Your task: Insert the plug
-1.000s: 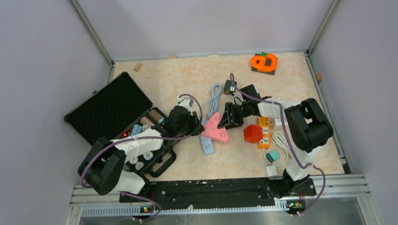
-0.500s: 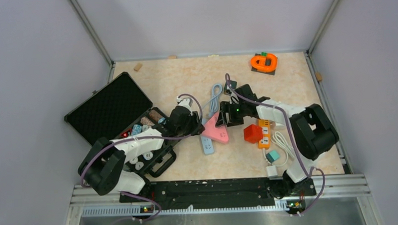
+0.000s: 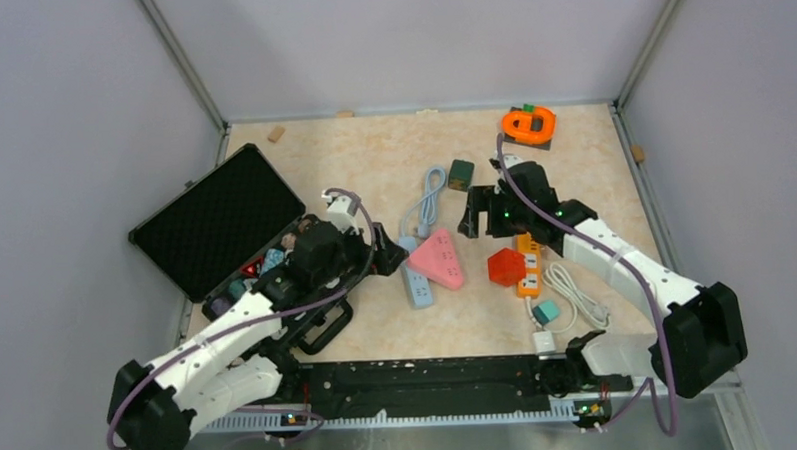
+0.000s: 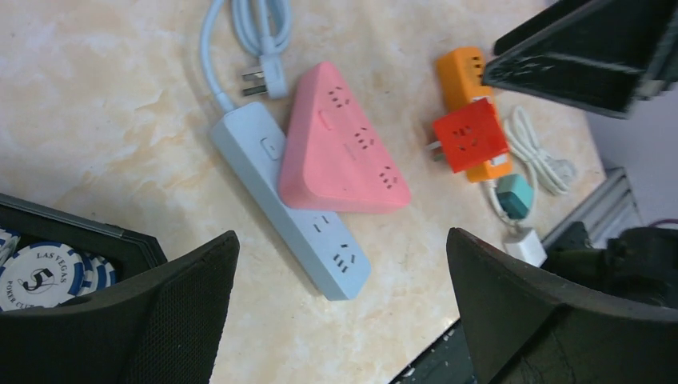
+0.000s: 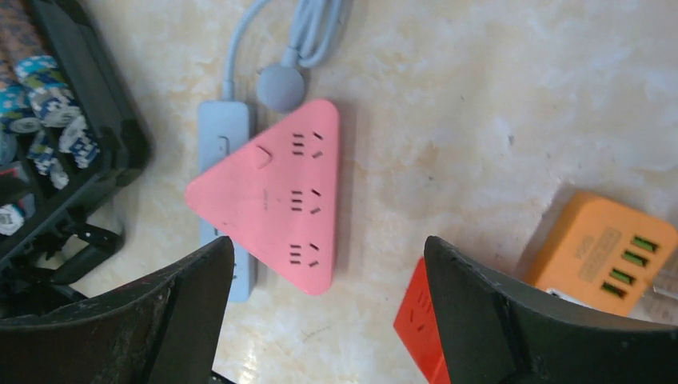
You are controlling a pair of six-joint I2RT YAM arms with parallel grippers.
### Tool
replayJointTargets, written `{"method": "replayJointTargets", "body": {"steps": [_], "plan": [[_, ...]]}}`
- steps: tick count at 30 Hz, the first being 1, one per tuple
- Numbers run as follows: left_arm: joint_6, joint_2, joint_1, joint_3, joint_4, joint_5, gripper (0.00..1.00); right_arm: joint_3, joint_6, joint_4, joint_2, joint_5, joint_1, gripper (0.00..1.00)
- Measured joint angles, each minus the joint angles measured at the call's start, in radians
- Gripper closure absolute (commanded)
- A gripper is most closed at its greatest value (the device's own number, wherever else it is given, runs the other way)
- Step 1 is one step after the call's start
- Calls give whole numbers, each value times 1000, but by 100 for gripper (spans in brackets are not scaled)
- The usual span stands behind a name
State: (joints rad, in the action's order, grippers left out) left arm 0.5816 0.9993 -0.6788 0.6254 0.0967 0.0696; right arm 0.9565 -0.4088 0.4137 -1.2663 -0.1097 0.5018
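A: Light check?
B: Bright, even and diffuse from overhead in all three views. The pink power strip (image 3: 437, 259) is sharp and its socket holes are crisp. In the right wrist view a thin soft shadow runs along its right edge.
A: Glare, blur?
B: The tabletop (image 3: 372, 151) around the strip reads matte, veining legible. In both wrist views the fingers (image 4: 160, 320) below the strip are near-black with soft edges. In the top view the frame posts (image 3: 184, 62) far from the strip splay outward, so wide-angle.

Open case (image 3: 214, 221) left, red cube (image 3: 506, 267) right, flank pink strip (image 3: 438, 261).
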Motion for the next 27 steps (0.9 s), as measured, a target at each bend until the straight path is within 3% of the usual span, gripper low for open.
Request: {"method": "replayJointTargets", "body": {"steps": [12,22,27], "plan": [[23,-333,0,-167,-13,79,1,-138,-77,196,50,97,-107,14],[27,-345,0,-177,-10,73,1,-178,-90,215,63,94,-131,21],[27,-340,0,-177,-8,75,1,-184,-86,205,23,70,-140,34]]}}
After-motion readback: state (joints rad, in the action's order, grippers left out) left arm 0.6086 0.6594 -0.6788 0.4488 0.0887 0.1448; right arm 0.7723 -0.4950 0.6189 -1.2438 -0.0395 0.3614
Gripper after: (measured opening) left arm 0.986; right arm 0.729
